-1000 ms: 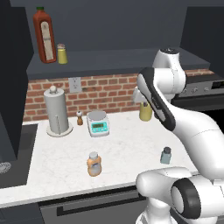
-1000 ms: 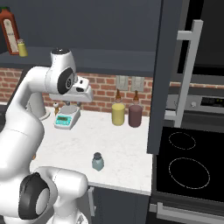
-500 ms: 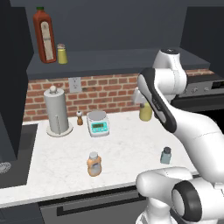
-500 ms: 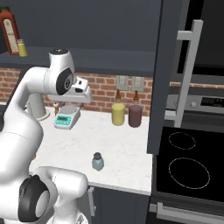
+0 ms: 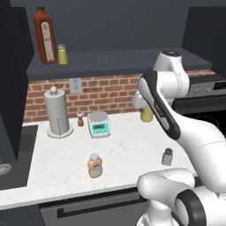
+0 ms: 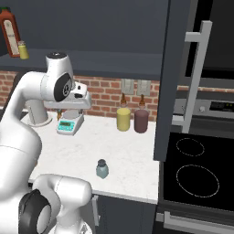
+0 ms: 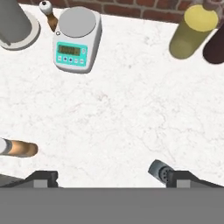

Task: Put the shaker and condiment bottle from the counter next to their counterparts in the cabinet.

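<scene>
So, shaker (image 5: 167, 156) is a stubby teal see-through jar, dark cap, near the counter's (image 5: 128, 148) front edge, condiment bottle (image 5: 94, 165) peach with pale cap, label unreadable, gripper (image 7: 112, 177) spread wide, holding nothing

Counter (image 5: 66, 159) carries: condiment bottle (image 5: 94, 165), shaker (image 5: 167, 156), scale (image 5: 99, 124), paper towel holder (image 5: 57, 112), pepper mill (image 5: 80, 118), yellow and dark bottles (image 6: 123, 118).
</scene>
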### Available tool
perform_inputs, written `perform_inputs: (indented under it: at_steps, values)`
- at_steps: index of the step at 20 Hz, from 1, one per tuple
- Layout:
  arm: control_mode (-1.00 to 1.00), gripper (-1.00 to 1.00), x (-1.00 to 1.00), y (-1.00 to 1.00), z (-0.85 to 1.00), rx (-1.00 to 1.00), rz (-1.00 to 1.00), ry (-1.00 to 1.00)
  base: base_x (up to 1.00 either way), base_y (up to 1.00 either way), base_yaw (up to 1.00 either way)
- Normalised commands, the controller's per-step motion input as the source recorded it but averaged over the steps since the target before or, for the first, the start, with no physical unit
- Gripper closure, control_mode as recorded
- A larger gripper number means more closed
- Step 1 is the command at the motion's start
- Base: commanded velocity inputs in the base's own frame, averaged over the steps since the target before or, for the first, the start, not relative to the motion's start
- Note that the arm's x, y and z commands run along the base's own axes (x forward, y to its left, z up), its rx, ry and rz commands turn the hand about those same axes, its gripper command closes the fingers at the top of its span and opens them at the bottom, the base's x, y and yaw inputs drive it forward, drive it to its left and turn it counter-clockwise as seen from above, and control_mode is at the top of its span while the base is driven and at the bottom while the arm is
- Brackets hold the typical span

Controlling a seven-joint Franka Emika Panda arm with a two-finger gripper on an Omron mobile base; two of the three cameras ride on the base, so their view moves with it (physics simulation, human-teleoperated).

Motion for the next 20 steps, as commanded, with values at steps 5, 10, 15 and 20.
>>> perform_inputs:
  at_steps: [5,10,15,20]
  values:
    - [-1.00,-1.00,-0.01,0.12,0.00,0.00,0.21,0.00,0.00,0.00,0.00]
    - [-1.00,-1.00,0.00,0.12,0.00,0.00,0.25,0.00,0.00,0.00,0.00]
    - [-1.00,-1.00,0.00,0.10,0.00,0.00,0.29,0.00,0.00,0.00,0.00]
    - [-1.00,-1.00,0.00,0.08,0.00,0.00,0.31,0.00,0.00,0.00,0.00]
